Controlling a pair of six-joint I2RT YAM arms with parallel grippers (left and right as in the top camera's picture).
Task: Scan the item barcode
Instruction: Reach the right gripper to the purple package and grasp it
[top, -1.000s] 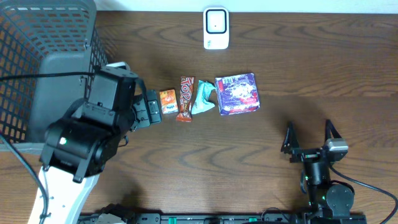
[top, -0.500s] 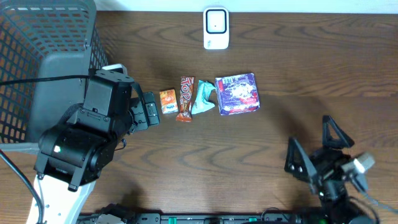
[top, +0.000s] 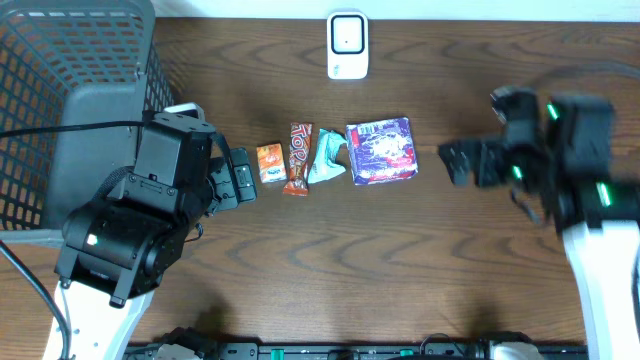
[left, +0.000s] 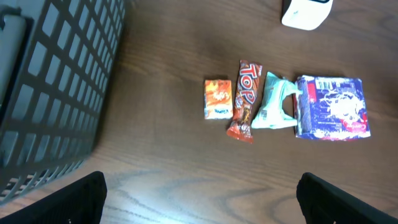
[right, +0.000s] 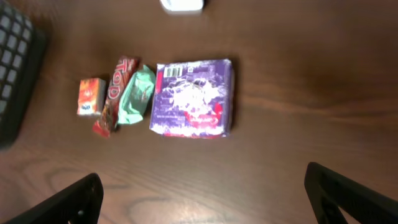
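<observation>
Four items lie in a row mid-table: a small orange pack (top: 270, 163), a red bar (top: 299, 158), a teal wrapper (top: 327, 158) and a purple pack (top: 381, 151). A white scanner (top: 348, 45) stands at the far edge. My left gripper (top: 240, 175) is open just left of the orange pack, nothing between its fingers. My right gripper (top: 458, 163) hovers open to the right of the purple pack, blurred. The right wrist view shows the purple pack (right: 193, 98) with a barcode (right: 177, 71) at its top edge, ahead of the open right gripper (right: 202, 199). The left gripper (left: 200, 199) looks over the orange pack (left: 217, 99).
A dark wire basket (top: 60, 110) with a grey bin inside fills the far left and shows in the left wrist view as basket (left: 56, 93). Bare wood table (top: 340, 260) lies in front of the items.
The right arm has lifted from the near table edge and swung up toward the purple pack's right side. The left arm has shifted only slightly.
</observation>
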